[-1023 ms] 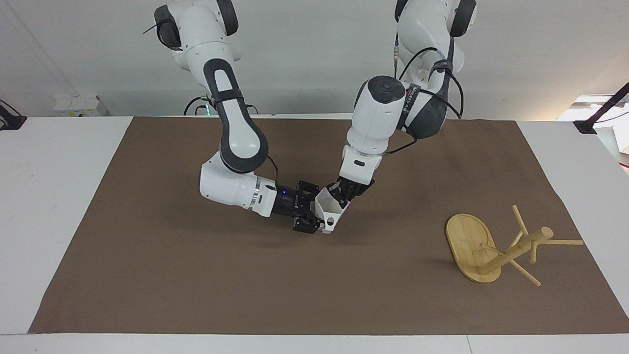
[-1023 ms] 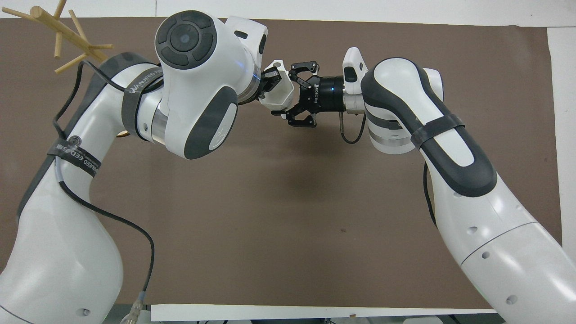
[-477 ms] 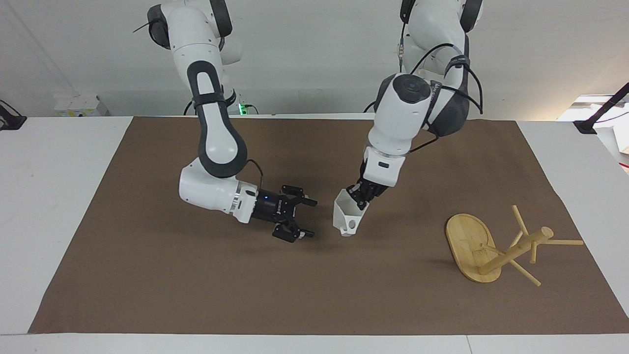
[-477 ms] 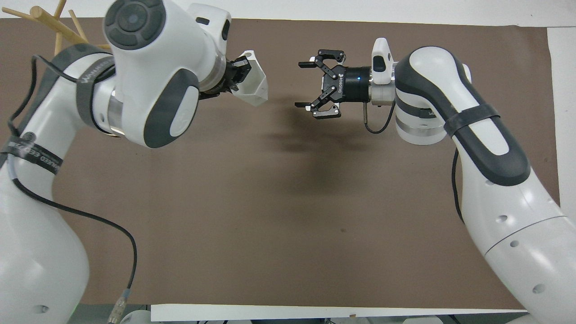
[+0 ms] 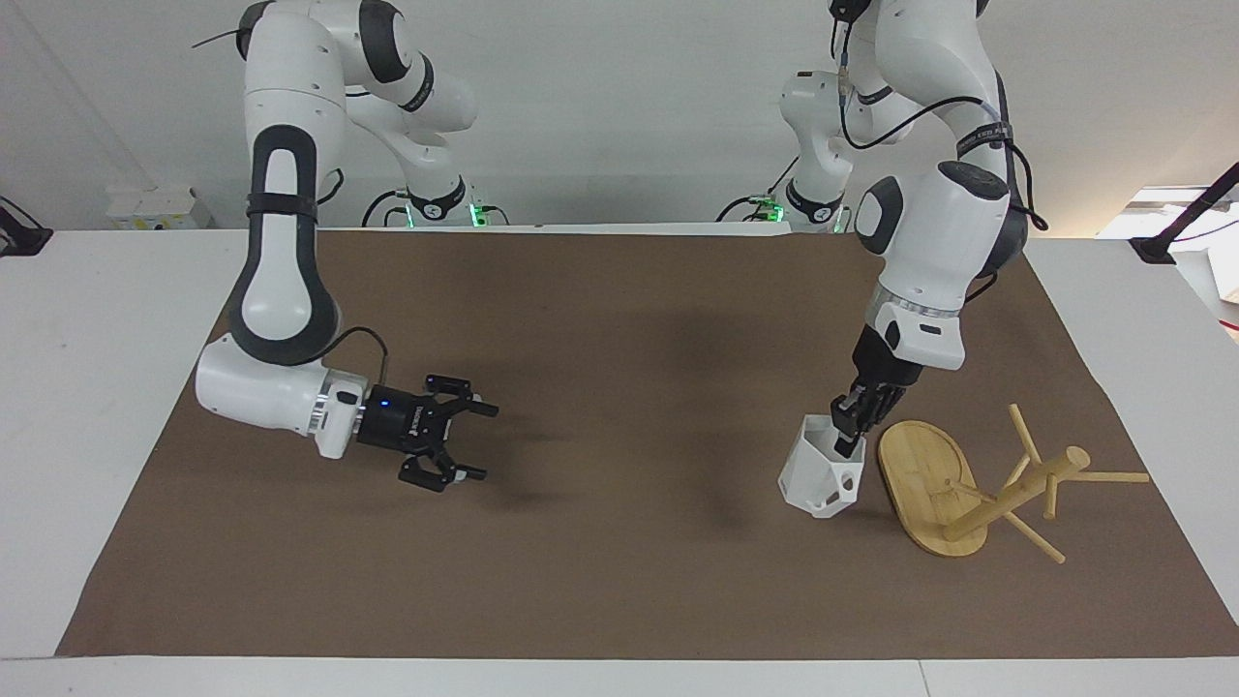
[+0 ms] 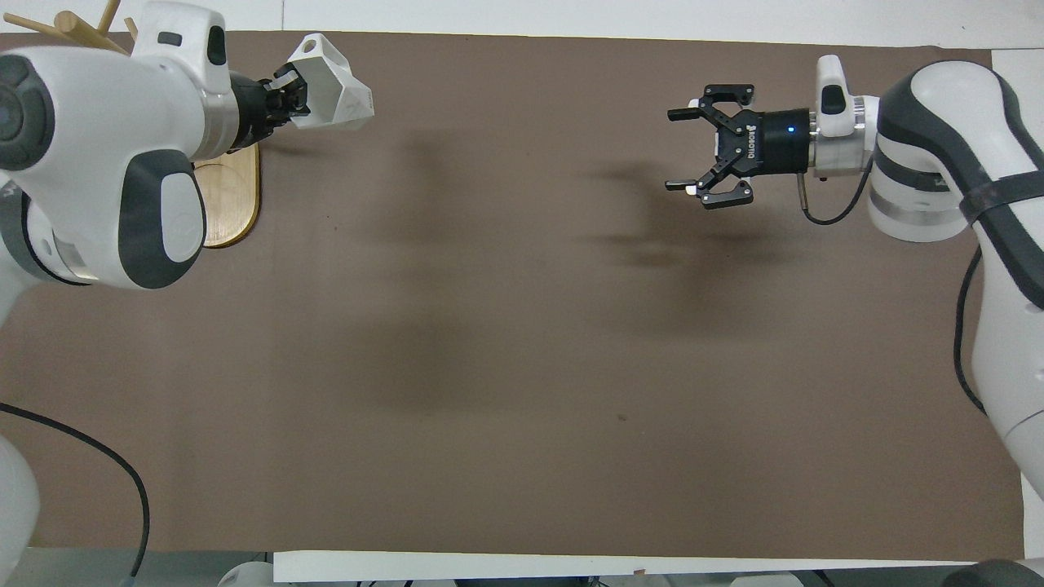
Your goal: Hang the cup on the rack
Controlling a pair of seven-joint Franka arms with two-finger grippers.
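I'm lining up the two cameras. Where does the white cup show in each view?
Facing view: the cup hangs from the left gripper, low toward the picture's right, beside the rack.
Overhead view: the cup at top left, on the same gripper.
Shared landmark: the rack's oval base.

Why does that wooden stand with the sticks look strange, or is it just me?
It isn't just you. The rack stands upright on the brown mat, its oval base flat and its post only seeming to slant, seen from above. The left claw holds the cup beside it, with free pegs to hang it on.
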